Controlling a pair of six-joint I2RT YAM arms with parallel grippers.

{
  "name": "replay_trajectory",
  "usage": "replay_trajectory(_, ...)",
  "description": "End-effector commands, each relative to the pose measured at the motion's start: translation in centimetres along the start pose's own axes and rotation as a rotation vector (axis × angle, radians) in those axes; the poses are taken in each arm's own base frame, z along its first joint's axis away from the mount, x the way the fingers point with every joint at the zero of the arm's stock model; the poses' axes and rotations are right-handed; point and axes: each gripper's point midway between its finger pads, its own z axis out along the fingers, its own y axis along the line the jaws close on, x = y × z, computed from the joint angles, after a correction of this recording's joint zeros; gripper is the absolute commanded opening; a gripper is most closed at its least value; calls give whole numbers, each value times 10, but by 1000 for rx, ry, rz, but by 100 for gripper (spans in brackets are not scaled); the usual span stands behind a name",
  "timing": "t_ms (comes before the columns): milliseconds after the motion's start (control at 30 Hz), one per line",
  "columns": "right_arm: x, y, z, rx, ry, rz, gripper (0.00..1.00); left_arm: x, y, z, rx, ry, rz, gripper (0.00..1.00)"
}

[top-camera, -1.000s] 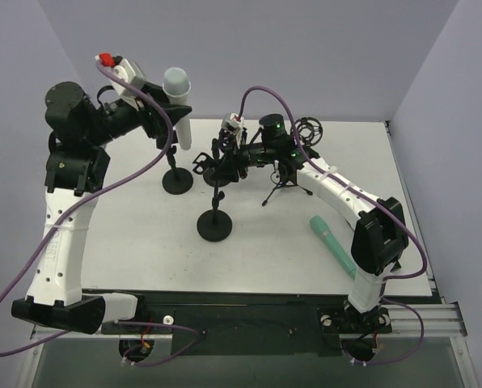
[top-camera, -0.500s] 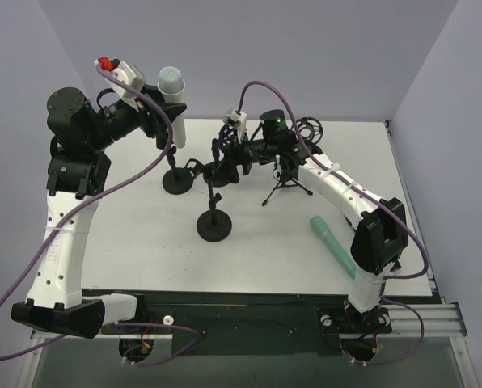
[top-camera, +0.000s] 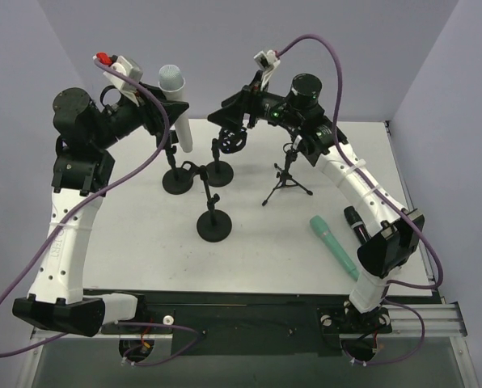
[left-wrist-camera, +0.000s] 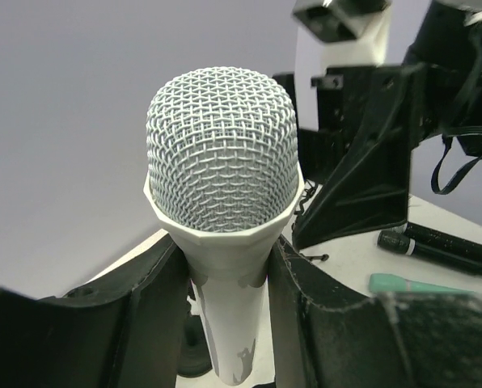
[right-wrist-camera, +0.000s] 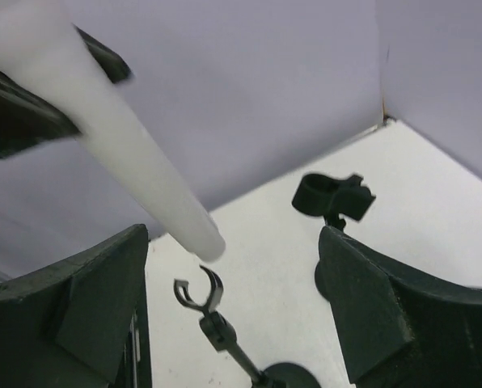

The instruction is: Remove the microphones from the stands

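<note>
From the overhead view, my left arm rises along the left edge and bends inward at the upper left. Its left gripper (top-camera: 167,113) is clamped on the white microphone (top-camera: 176,101), which stands nearly upright with its mesh head on top, above the back of the table (top-camera: 128,234). A round-base stand (top-camera: 177,179) sits just below the microphone's lower end. My right arm reaches from the lower right up to the top centre, with the right gripper (top-camera: 229,115) raised in the air. A green microphone (top-camera: 332,242), a black microphone (top-camera: 356,224) and a tripod (top-camera: 287,182) are on the right half of the table.

In the left wrist view, the left gripper (left-wrist-camera: 229,283) pinches the white microphone (left-wrist-camera: 222,153) just under its grille, which fills the centre of the frame.

In the right wrist view, the right gripper (right-wrist-camera: 233,267) is spread wide and holds nothing. The white microphone (right-wrist-camera: 120,137) slants in from the upper left, and its tail end hangs free, just above an open C-shaped clip (right-wrist-camera: 199,295) (apart, as far as I can see). A second clip (right-wrist-camera: 331,196) stands to the right.
</note>
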Motion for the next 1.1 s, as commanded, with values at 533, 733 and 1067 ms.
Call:
replay_trajectory(533, -19, 54, 38, -102, -73, -149, 76, -10, -20, 13, 1, -48, -222, 0)
replay_trajectory(733, -22, 56, 42, -114, -83, -176, 62, -3, -26, 17, 19, -24, -249, 0)
replay_trajectory(1067, -17, 43, 6, -40, -20, -194, 0, -12, -14, 15, -48, -75, -204, 71)
